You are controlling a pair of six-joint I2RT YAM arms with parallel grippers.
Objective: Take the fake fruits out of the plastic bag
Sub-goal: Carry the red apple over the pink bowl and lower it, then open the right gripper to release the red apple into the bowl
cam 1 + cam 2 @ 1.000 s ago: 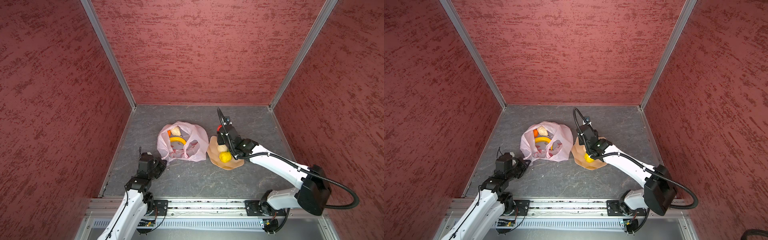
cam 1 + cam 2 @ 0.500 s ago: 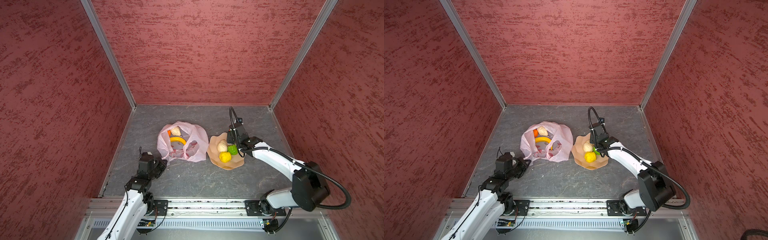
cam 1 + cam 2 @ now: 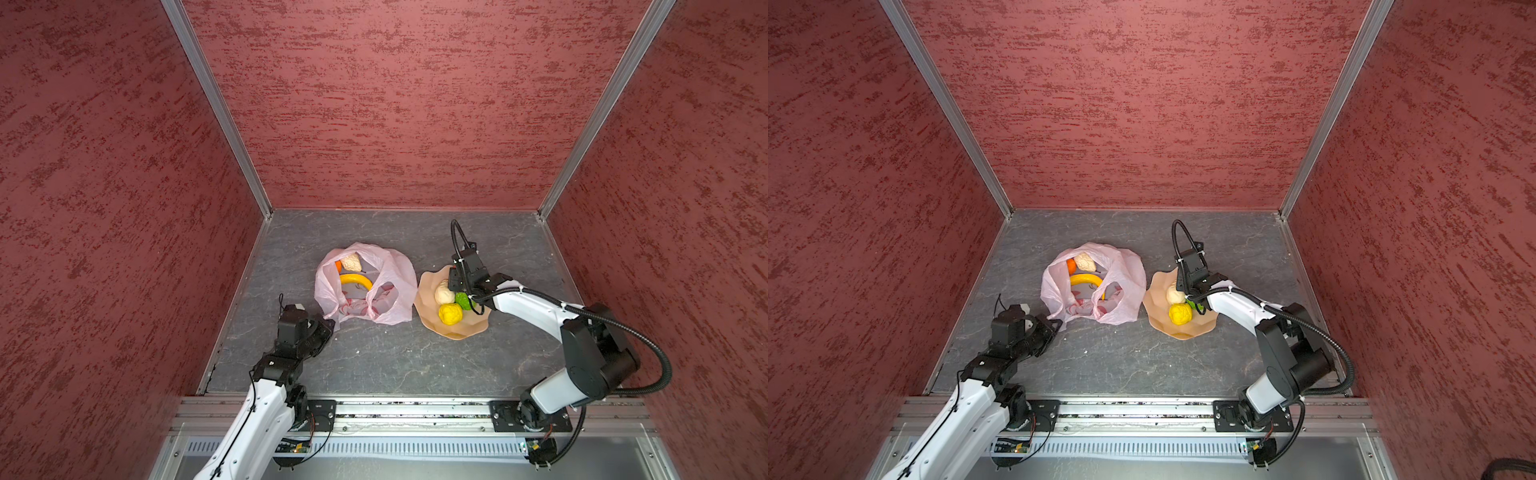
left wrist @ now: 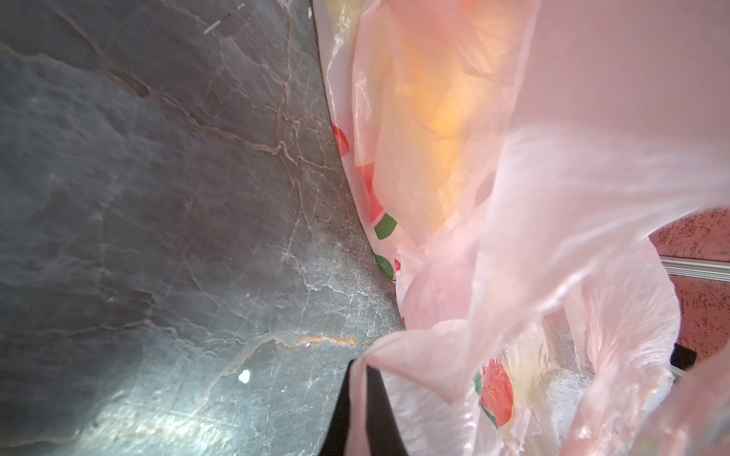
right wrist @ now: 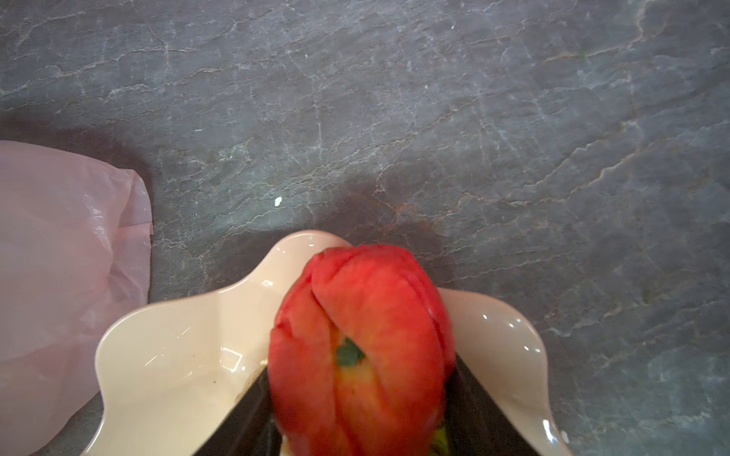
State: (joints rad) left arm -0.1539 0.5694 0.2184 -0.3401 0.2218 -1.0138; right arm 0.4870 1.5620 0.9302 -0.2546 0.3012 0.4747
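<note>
Plastic bag (image 3: 397,277) lies crinkly, thin, translucent pink.

Surface: dark grey veined stone-look tabletop (image 3: 395,361).
Centre-left: translucent pale-pink crinkly plastic bag (image 3: 399,286), slumped.
Just beside it: tan wavy-edged glossy plate (image 3: 461,332).

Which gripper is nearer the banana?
Left. The left gripper grips the plastic bag close to the banana; the right gripper holds red fruit over the plate, farther off.

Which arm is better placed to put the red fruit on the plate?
Right. The right gripper holds the red fruit over the plate; the left gripper is shut on the plastic bag.
</note>
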